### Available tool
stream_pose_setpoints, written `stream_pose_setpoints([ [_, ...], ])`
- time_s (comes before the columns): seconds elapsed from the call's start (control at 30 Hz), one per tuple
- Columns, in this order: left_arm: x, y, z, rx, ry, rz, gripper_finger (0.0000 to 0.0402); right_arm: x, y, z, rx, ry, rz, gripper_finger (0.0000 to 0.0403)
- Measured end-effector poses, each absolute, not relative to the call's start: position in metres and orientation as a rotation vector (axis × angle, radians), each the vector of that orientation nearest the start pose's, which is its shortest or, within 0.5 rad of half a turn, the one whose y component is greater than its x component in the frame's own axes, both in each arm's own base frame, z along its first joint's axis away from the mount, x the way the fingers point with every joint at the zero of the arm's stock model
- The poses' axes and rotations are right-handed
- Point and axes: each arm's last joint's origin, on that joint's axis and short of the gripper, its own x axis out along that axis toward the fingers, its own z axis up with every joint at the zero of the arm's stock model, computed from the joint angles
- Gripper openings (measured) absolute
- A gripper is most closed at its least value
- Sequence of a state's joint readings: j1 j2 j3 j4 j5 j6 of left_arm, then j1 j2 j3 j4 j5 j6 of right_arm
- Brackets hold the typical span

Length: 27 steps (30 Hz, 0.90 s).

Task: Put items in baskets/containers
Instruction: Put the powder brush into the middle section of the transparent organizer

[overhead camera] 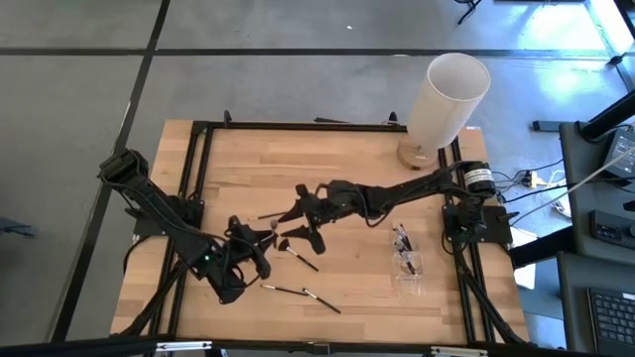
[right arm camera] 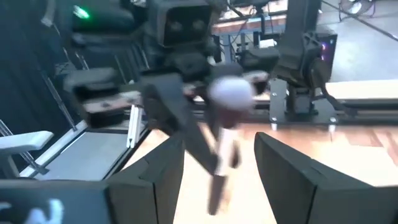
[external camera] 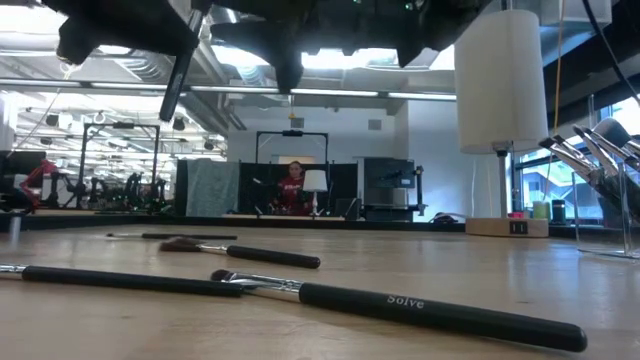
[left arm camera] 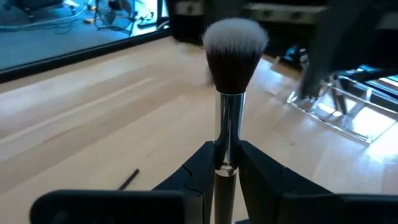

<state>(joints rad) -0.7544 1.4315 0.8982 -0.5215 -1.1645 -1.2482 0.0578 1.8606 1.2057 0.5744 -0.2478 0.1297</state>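
Note:
My left gripper (left arm camera: 225, 155), near the table's middle (overhead camera: 260, 238), is shut on a makeup brush (left arm camera: 233, 56) with a silver ferrule and a dark, white-tipped head. My right gripper (right arm camera: 221, 180) is open and faces it from the right (overhead camera: 295, 228). Its two fingers stand on either side of the brush head (right arm camera: 230, 93) without touching. The clear box (overhead camera: 407, 263) stands near the table's right side with several brushes (overhead camera: 401, 238) in it. Four more brushes (overhead camera: 298, 256) (overhead camera: 283, 290) (overhead camera: 322, 300) lie flat on the wood. My left gripper pinches the brush between its two fingers at the lower end of the silver ferrule (left arm camera: 225, 158), where the handle begins. The brush stands upright across the fingers, with its bristle head sticking up above the fingertips. It is lifted clear of the table.
A tall white cylinder on a round wooden base (overhead camera: 446, 99) stands at the far right corner. In the low view, loose brushes (external camera: 400, 310) (external camera: 240, 252) lie close to the near edge. A black frame (overhead camera: 298, 126) runs around the tabletop. Bare wood (overhead camera: 298, 164) lies toward the far side.

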Motion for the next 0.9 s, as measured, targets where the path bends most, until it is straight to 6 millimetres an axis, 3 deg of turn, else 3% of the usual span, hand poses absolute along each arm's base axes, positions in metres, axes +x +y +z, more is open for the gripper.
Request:
stream_pose_setpoints([
  [0.63,0.227,-0.166,0.234,-0.215,0.28,0.543,0.0061,0.419,0.045,0.248,0.095,0.09,0.359,0.0192],
  [0.9,0.234,-0.163,0.236,-0.183,0.297,0.516,0.0061,0.419,0.047,0.247,0.1,0.103,0.361,0.014],
])
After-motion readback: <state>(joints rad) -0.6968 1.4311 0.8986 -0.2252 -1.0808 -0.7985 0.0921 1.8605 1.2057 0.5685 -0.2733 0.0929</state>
